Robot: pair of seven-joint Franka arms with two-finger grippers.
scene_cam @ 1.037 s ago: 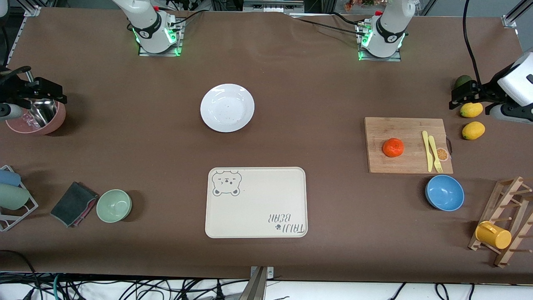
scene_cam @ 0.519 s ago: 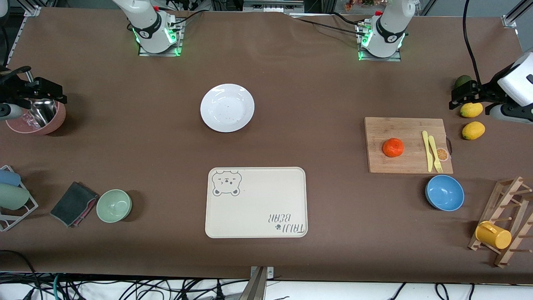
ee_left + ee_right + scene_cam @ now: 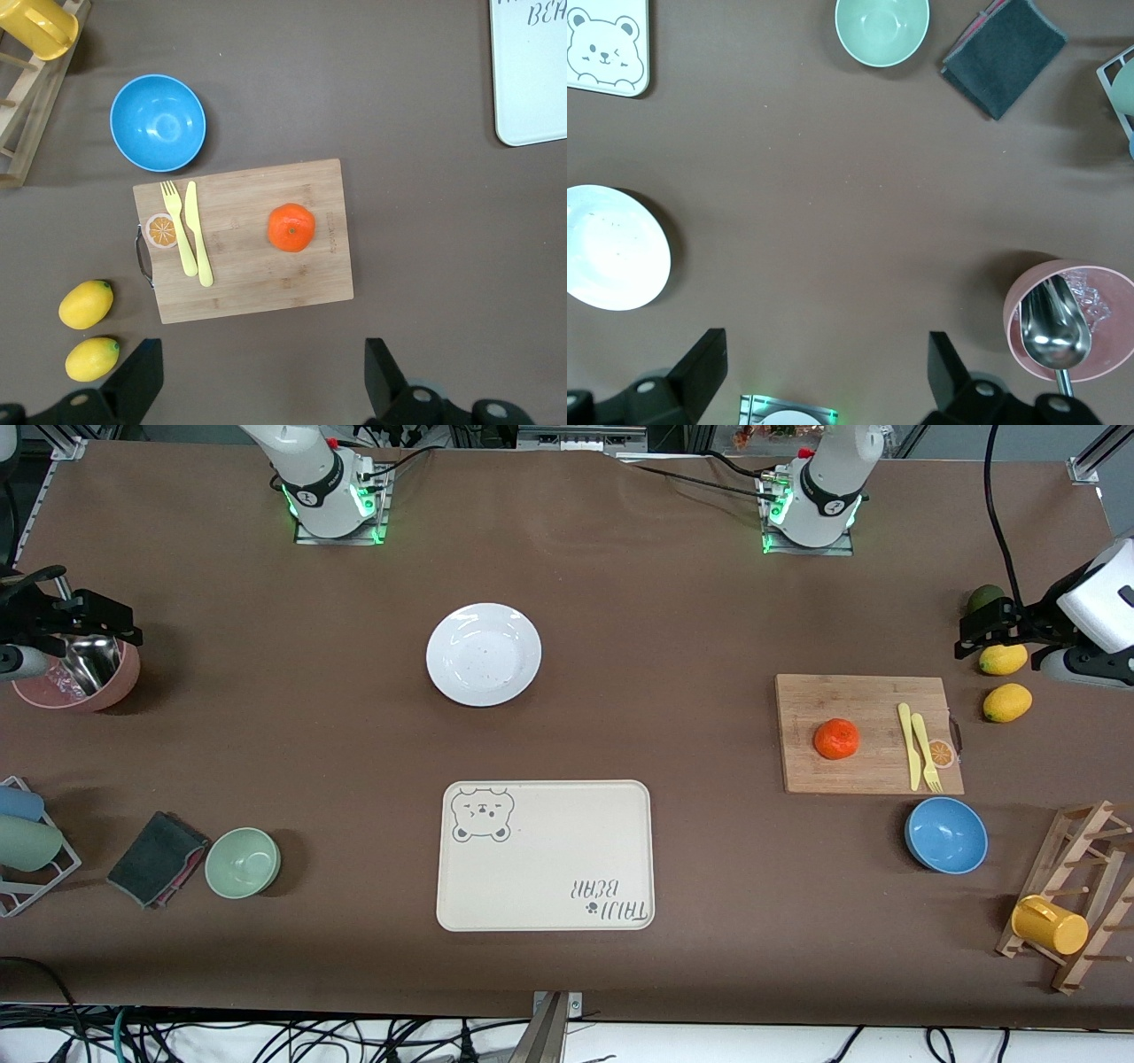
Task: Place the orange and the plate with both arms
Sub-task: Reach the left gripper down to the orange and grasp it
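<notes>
The small round red-orange orange [image 3: 836, 739] sat on the bamboo cutting board [image 3: 864, 700] toward the left arm's end. The round white plate [image 3: 484, 654] lay mid-table, farther than the cream bear-print tray [image 3: 545, 856]. The left gripper [image 3: 257, 382] and the right gripper [image 3: 824, 376] both hung high, fingers apart, empty.

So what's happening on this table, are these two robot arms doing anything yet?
Nothing is being handled yet. The left gripper hangs open over the lemons at its end of the table, and the right gripper hangs open over a pink bowl with a metal scoop at the other end. The orange sits untouched on a wooden cutting board, beside a yellow knife and fork. The white plate lies bare on the table, and the bear-print tray, nearer the camera, holds nothing.
</notes>
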